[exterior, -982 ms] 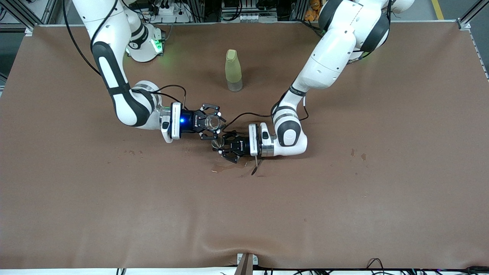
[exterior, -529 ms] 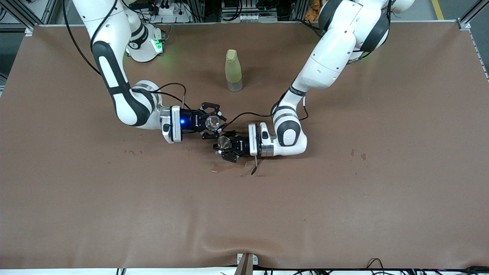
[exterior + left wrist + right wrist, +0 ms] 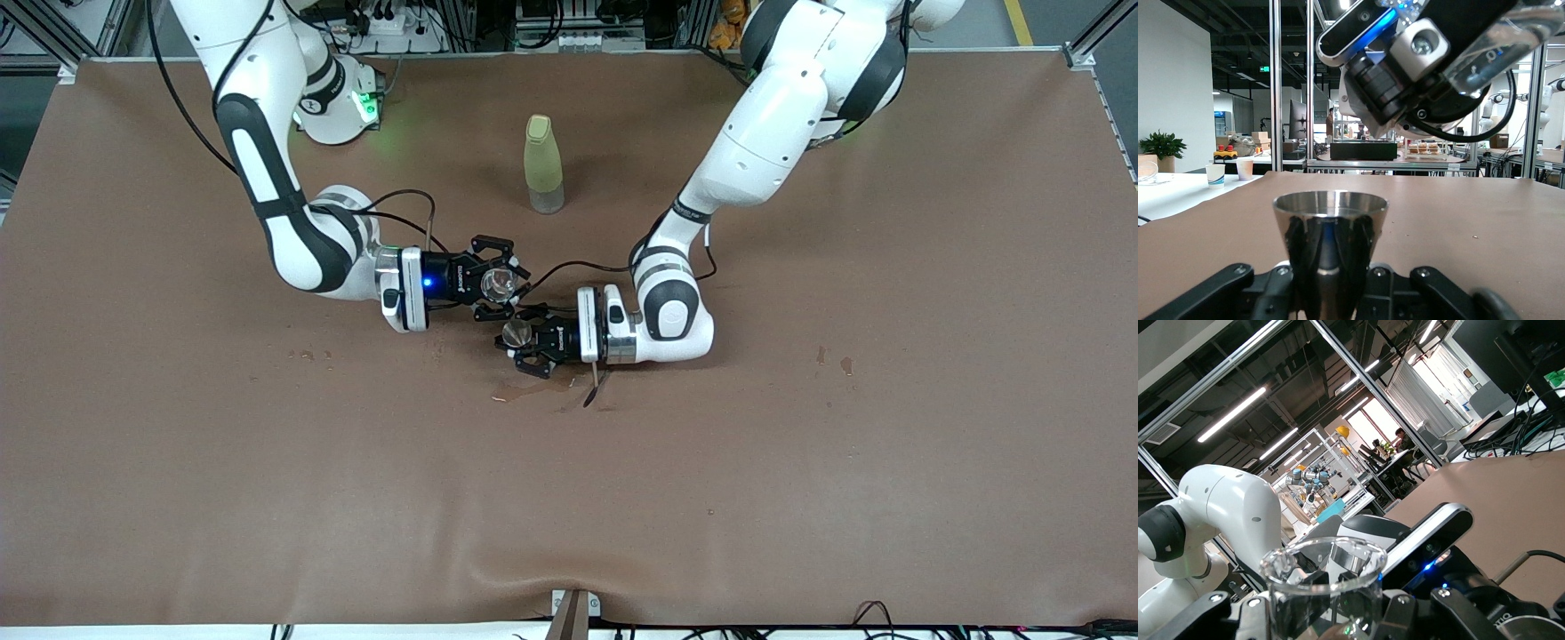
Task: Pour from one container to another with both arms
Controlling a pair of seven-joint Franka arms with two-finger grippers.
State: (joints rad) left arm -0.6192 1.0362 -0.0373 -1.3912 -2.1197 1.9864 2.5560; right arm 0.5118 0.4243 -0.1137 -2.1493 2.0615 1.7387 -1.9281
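Near the middle of the front view, the two arms meet over the brown table. The right end effector, reaching in from the upper left of the frame, is pinched shut on a clear glass cup; in the right wrist view that cup is tilted between the black fingers, its rim at the lower centre of the picture. The left end effector, coming from the upper right, is clamped on a small metal cup just below and beside the glass one; the left wrist view shows this shiny flared cup upright at the bottom centre, with the right arm's end effector above it. A damp patch darkens the table under the left end effector. A yellow-green bottle stands upright higher in the front view, between the two arms.
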